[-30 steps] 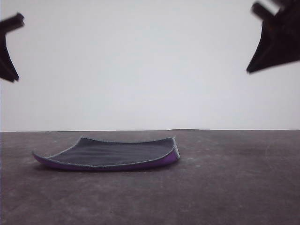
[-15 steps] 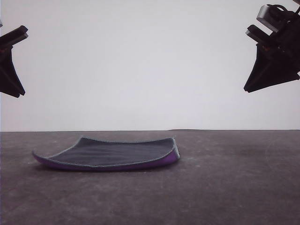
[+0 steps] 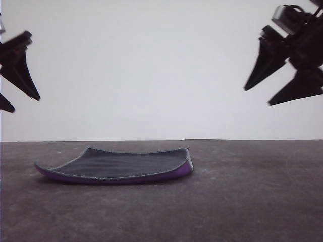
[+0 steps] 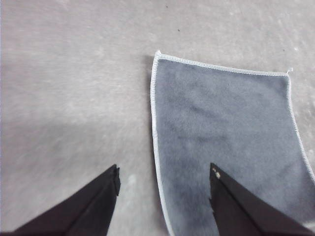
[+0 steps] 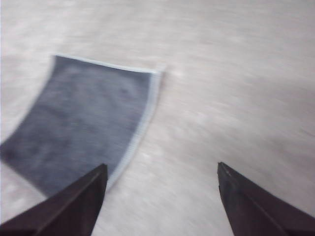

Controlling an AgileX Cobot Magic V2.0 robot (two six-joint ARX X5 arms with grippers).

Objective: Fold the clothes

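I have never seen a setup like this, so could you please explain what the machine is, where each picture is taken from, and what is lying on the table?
This is a two-armed robot. The front view looks forward over a dark table. The black pointed shapes at its upper corners are the left gripper and the right gripper; both hang in the air with their jaws apart, holding nothing. On the table lies a square cloth, unfolded, dark grey face up, with purple showing at its slightly curled edges. The other two pictures come from cameras on the wrists, looking down past each gripper's fingers. The left wrist view shows the cloth's grey face and pale stitched edge; the right wrist view, somewhat blurred, shows it too.
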